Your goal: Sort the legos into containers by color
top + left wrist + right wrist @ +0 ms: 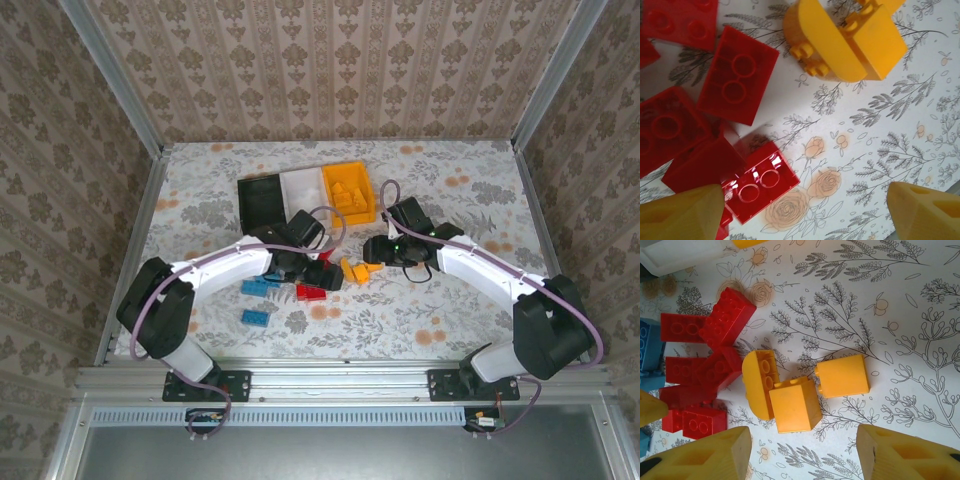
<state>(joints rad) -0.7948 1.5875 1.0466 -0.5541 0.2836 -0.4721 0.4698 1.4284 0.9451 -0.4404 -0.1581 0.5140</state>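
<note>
Some orange bricks (348,196) are lying in the orange bin (345,166); the white bin (303,185) and, seemingly, the black bin (262,200) are sitting empty. Both grippers are hanging open and empty, the right gripper (802,450) over loose oranges (795,405), the left gripper (800,210) over reds (737,75); blues (258,288) are lying nearby.

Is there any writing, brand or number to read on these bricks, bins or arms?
None readable.
The bricks show no lettering, the bins no label, the arms no legible marking.
The table cover has only flower drawings.
</note>
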